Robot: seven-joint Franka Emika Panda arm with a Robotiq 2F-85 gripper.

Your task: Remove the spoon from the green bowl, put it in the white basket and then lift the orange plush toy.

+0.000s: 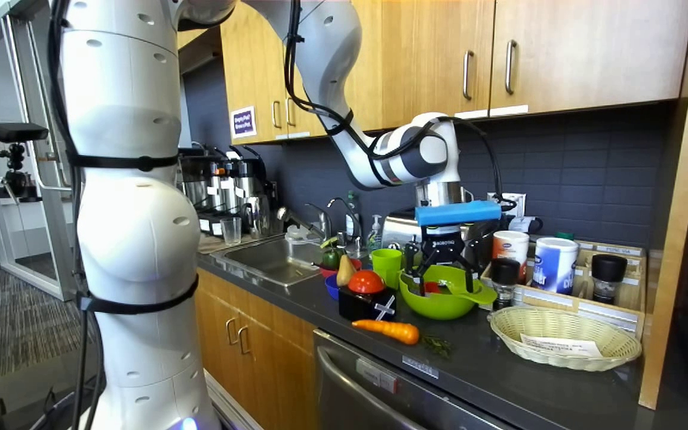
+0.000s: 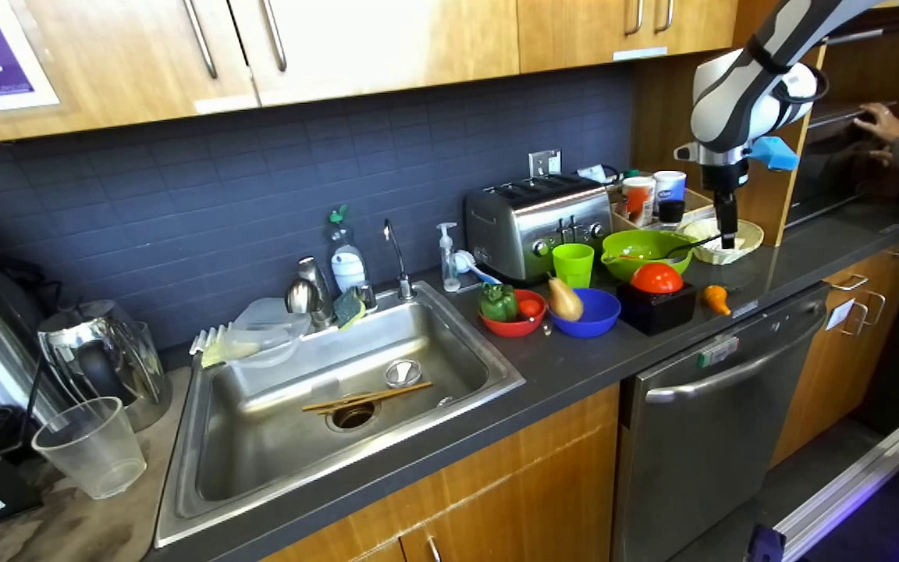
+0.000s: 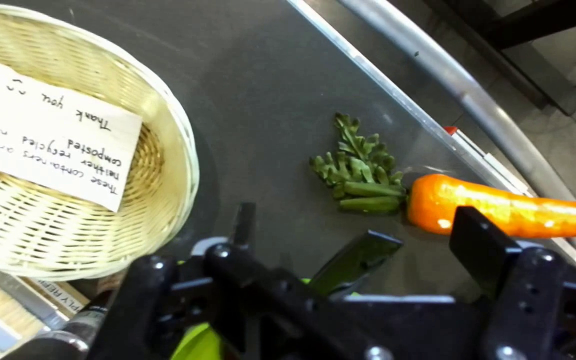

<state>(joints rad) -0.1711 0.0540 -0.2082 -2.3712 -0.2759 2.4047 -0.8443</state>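
Note:
The dark spoon leans in the lime-green bowl, its handle past the rim toward the basket. The bowl also shows in an exterior view. My gripper is open above the bowl's side; in the wrist view my gripper has the spoon handle between its spread fingers, with gaps on both sides. The white basket lies beside the bowl and holds a paper note; it shows in both exterior views. The orange carrot-shaped toy with green leaves lies in front of the bowl.
A black box with a red dome and a green cup stand beside the bowl. Blue and red bowls, a toaster and a tray with canisters are nearby. The counter edge is in front.

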